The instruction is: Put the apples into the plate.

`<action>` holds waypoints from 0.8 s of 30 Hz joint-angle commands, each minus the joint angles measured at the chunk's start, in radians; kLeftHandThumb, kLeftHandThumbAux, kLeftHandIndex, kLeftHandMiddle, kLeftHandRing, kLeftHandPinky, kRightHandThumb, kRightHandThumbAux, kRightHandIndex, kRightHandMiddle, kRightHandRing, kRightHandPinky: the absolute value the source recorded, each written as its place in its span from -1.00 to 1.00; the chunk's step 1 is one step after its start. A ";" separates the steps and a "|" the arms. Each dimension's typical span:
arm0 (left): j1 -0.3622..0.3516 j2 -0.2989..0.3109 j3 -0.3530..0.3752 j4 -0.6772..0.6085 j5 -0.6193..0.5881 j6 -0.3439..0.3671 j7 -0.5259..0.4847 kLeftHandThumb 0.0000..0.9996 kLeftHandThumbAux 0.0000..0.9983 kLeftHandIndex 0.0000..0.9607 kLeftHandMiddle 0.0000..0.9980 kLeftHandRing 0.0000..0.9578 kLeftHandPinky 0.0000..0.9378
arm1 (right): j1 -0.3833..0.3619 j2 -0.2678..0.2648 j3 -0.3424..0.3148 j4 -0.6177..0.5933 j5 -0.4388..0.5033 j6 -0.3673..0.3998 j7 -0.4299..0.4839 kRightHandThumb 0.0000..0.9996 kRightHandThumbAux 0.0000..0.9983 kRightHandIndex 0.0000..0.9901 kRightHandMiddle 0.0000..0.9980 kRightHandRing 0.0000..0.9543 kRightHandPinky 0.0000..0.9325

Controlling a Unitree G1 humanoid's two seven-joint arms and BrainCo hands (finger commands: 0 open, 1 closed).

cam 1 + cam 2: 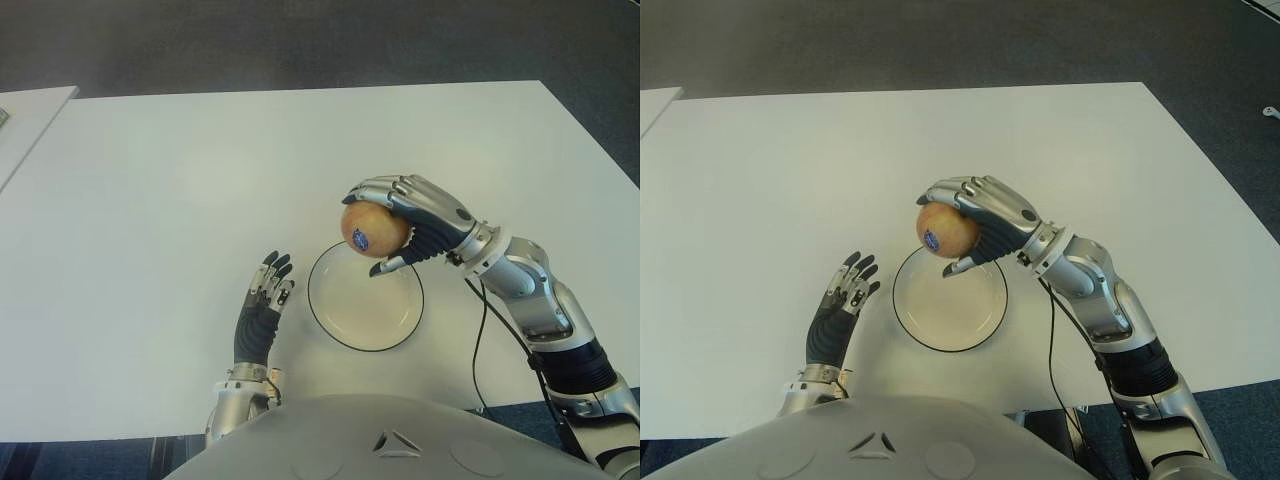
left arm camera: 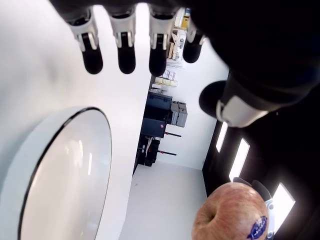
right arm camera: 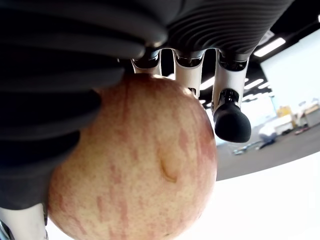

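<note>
**Right hand holding apple above plate rim**

The robot's own torso (image 1: 400, 440) fills the near edge of the eye views. Directly beyond it lies the white table (image 1: 150, 180).

Left hand (image 1: 265, 300): positioned over the table just to the left of the plate (image 1: 335, 320). Fingers are extended and slightly spread; nothing is held. In the left wrist view the fingertips (image 2: 126, 59) point out straight, clear of the plate rim. The hand does not touch the table.

Right hand (image 1: 405, 225): reaches in from the right. The fingers wrap over the top of the apple (image 1: 372, 228) and the thumb closes in from below, forming a firm grasp. The right wrist view confirms this: the apple surface presses against the palm, and one dark fingertip (image 3: 231, 122) stands slightly off the fruit.

Apple: yellow-red skin with a small blue sticker (image 1: 360, 238) facing the camera. It is held in the air, above the far rim of the plate, and is not touching the plate.

Plate: round, white, with a thin dark rim. It sits on the table between the two hands. A black cable (image 1: 478, 335) runs along the right forearm.
</note>
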 commanded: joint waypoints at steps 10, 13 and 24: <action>-0.018 -0.060 -0.043 0.010 0.005 0.008 0.024 -0.49 0.10 -0.83 -0.76 -0.77 -0.68 | 0.036 0.026 0.039 0.000 0.003 -0.016 0.029 0.44 0.43 -0.11 0.68 0.72 0.74; -0.017 -0.060 -0.044 0.012 0.007 -0.002 0.024 -0.48 0.11 -0.83 -0.76 -0.76 -0.67 | 0.038 0.022 0.045 0.000 0.005 -0.013 0.044 0.44 0.43 -0.11 0.67 0.72 0.74; -0.024 -0.060 -0.043 0.007 0.007 0.003 0.028 -0.48 0.11 -0.85 -0.77 -0.78 -0.71 | 0.040 0.013 0.056 0.015 -0.021 -0.032 0.066 0.45 0.43 -0.11 0.70 0.74 0.78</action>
